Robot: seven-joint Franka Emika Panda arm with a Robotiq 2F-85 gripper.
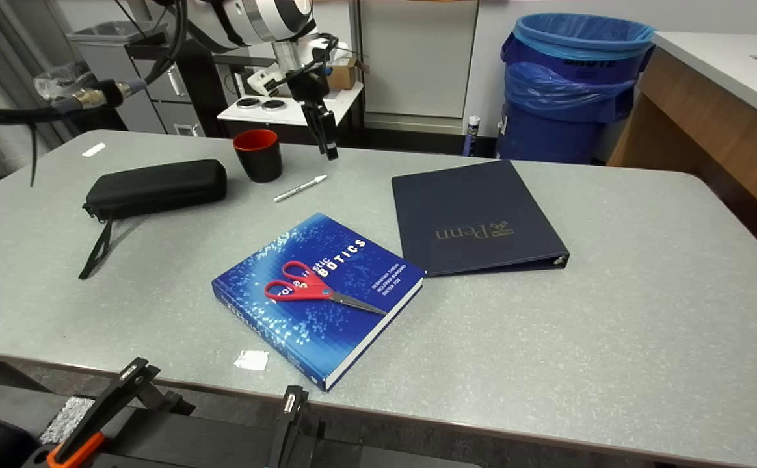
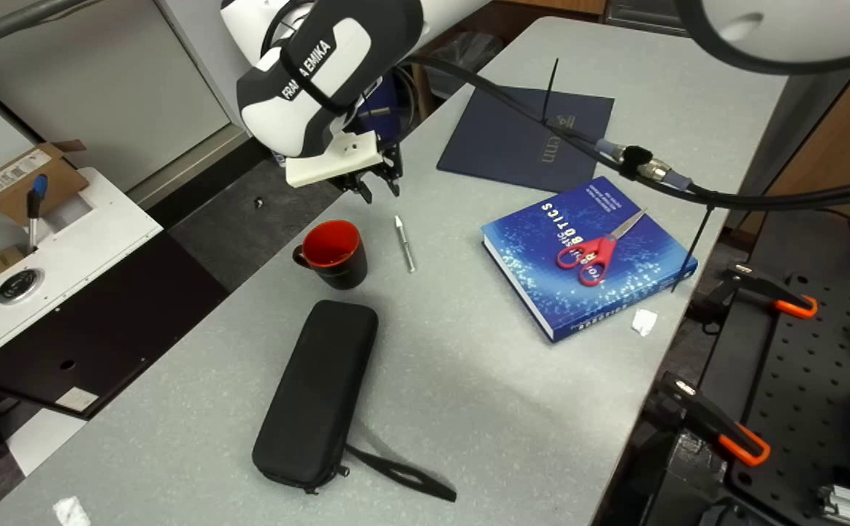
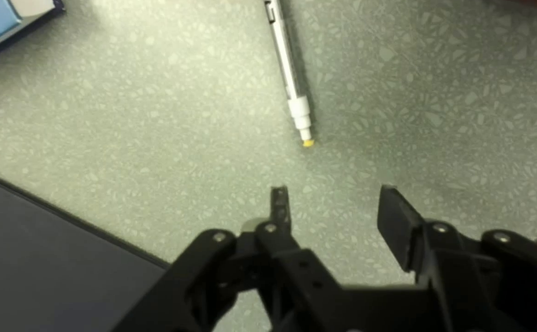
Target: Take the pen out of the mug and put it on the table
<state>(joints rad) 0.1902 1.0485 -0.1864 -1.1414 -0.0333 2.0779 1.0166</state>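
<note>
A white and silver pen [image 1: 300, 188] lies on the grey table [image 1: 547, 338], beside a black mug [image 1: 259, 159] with a red inside. The pen [image 2: 404, 245] and the mug [image 2: 346, 270] show apart from each other in both exterior views; nothing sticks out of the mug. In the wrist view the pen [image 3: 287, 64] points its yellow-tipped end toward the gripper. My gripper [image 3: 333, 187] is open with nothing between its fingers. It hangs over the table near the far edge, just past the pen's tip; it shows in an exterior view [image 2: 381, 194].
A black zip case [image 1: 157, 188] with a strap lies next to the mug. A blue book [image 1: 326, 331] carries red scissors [image 1: 313, 290]. A dark binder [image 1: 476, 221] lies against the book. A cable [image 2: 732, 199] hangs from the arm across an exterior view.
</note>
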